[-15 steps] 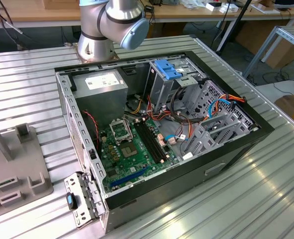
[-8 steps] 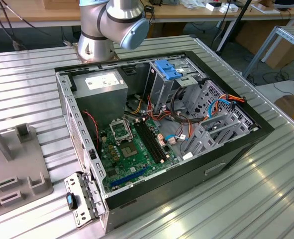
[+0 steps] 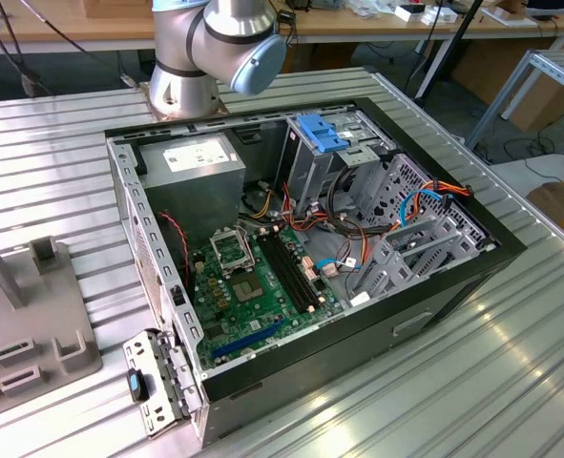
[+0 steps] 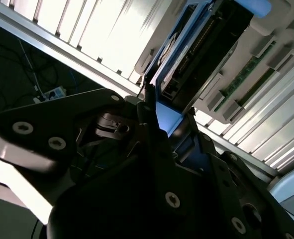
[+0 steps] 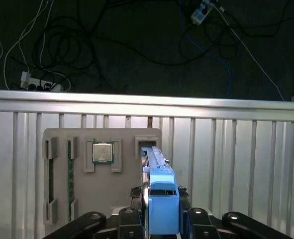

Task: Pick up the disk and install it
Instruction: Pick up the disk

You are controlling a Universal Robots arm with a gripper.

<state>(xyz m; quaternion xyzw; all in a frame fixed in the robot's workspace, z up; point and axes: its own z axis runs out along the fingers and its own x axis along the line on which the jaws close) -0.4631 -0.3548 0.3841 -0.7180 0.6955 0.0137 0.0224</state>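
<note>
First wrist view: hand [image 5: 159, 194] holds disk [image 5: 162, 180] on edge above grey fixture [image 5: 102, 196] on ribbed bench [image 5: 236, 164]. It's clamped, not spread.

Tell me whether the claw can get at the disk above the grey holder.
Yes. In the first wrist view the claw is right at the disk, which it holds on edge above the grey holder; nothing lies between them, and the processor chip beside it lies flat.
</note>
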